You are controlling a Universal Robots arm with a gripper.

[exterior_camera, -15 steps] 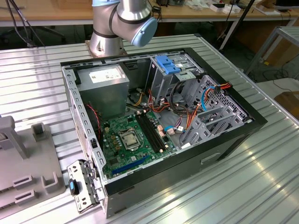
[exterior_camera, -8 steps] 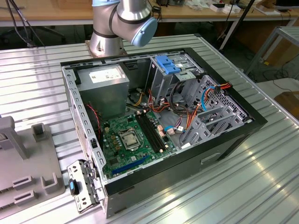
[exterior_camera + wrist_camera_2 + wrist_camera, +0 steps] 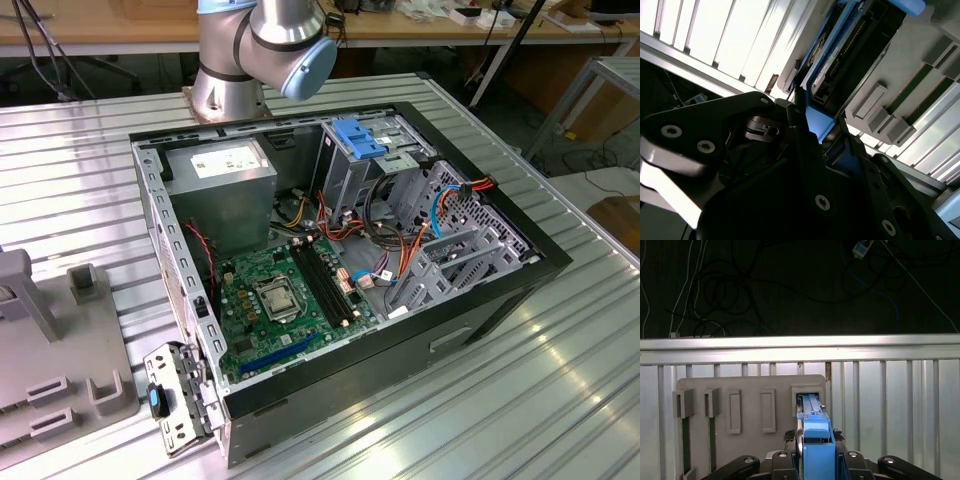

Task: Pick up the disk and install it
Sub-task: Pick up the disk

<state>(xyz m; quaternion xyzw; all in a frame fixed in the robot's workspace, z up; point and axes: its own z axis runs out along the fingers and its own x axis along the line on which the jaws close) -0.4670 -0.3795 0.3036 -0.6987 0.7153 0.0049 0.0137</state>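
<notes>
The disk (image 3: 811,404) stands on edge in a slot of the grey holder plate (image 3: 745,385), its bright blue carrier end (image 3: 818,447) towards the wrist. My gripper (image 3: 816,436) straddles that blue end, one black finger (image 3: 790,436) against each side, and appears shut on it. In the second wrist view the disk (image 3: 840,45) runs away from the gripper (image 3: 819,127), its blue carrier caught between the dark fingers. The disk's far end is still seated in the holder.
In the exterior view, the open computer case (image 3: 540,262) lies on the ribbed metal table (image 3: 500,400), with a blue-topped drive bay (image 3: 358,140), cables and motherboard (image 3: 285,300) inside. The grey holder plate (image 3: 60,390) is at the exterior view's left, the arm's base (image 3: 250,50) behind the case.
</notes>
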